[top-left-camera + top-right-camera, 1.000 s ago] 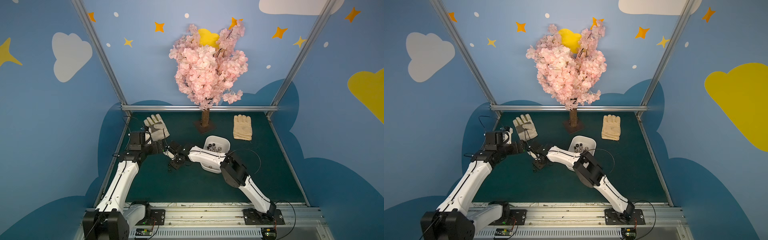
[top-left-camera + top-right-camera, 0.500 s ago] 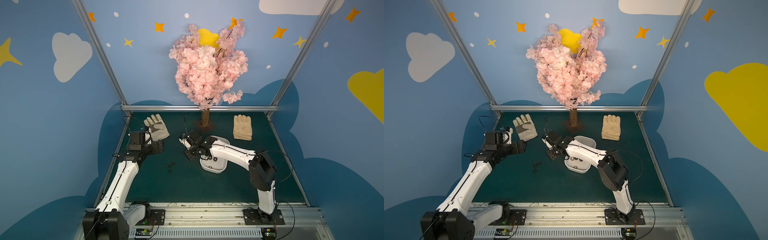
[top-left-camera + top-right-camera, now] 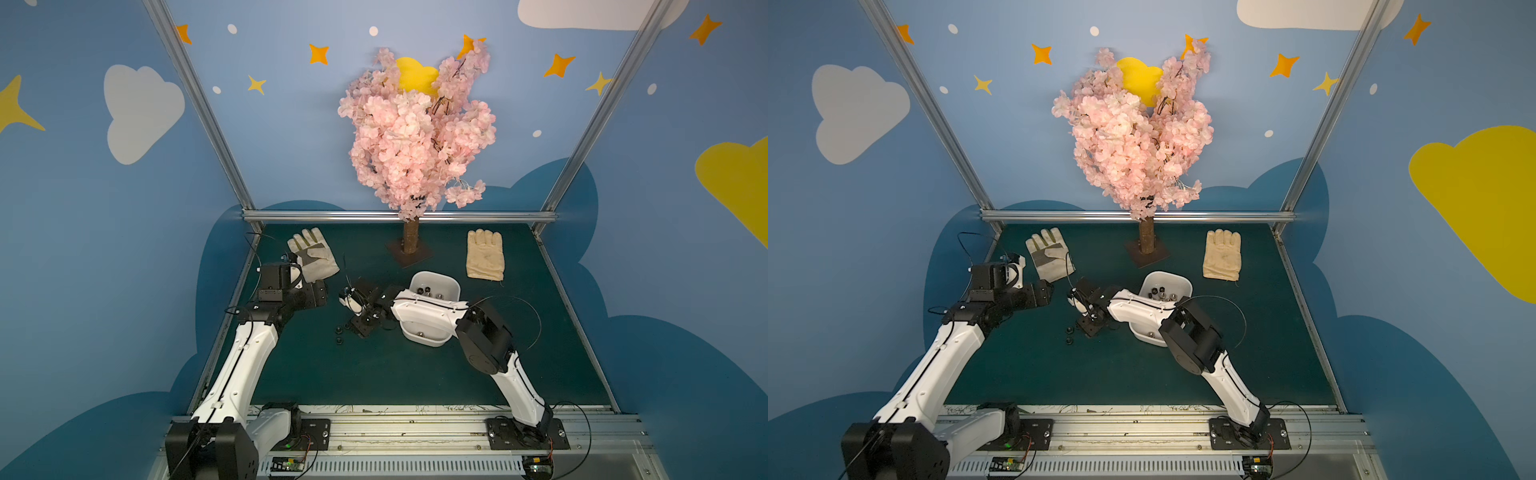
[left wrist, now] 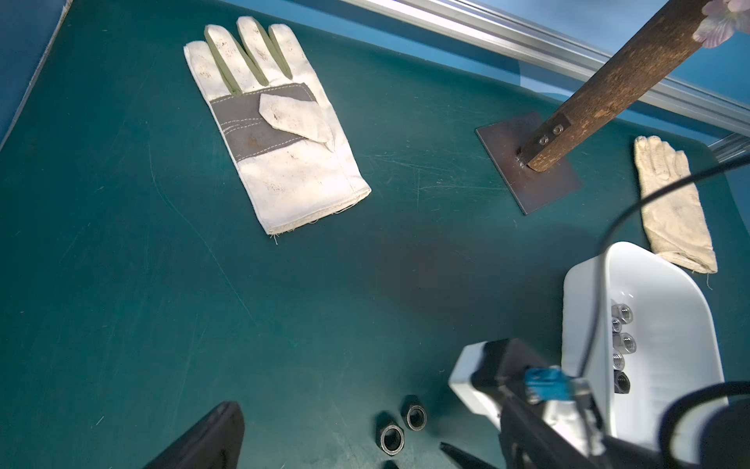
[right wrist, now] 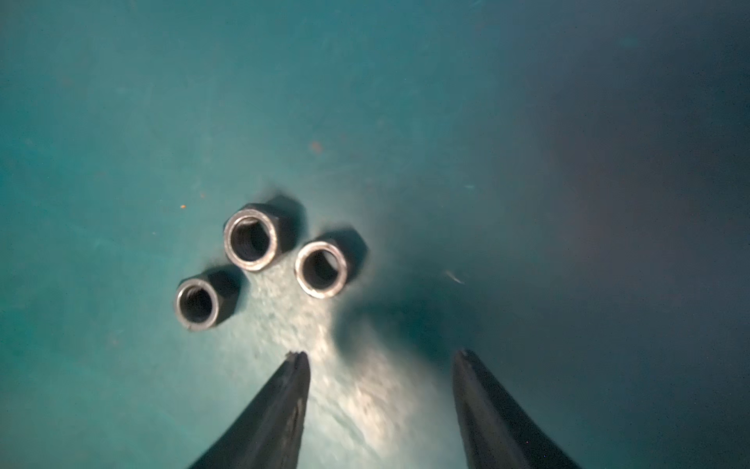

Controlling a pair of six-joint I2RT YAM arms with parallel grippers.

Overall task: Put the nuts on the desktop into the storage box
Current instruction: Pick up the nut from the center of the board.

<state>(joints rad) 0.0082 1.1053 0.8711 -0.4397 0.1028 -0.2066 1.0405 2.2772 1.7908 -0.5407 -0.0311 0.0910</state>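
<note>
right end effector (image 5: 379, 353): jaws apart, empty, low over table (image 3: 374, 374) | three nuts (image 5: 251, 237): loose on table, just ahead of its tips | box (image 3: 434, 276): mid-table, near the loose nuts, other nuts (image 4: 621, 345) inside | left end effector (image 3: 316, 293): open, empty, near glove (image 3: 313, 259)

In both top views the right arm (image 3: 432, 311) hides the middle of the storage box (image 3: 454, 286) from you. The nuts (image 3: 340, 341) at its 9 o'clock: dark. Right wrist view: nuts slightly blurred, right gripper (image 5: 379, 357) fingers cropped by the frame edge.
</note>
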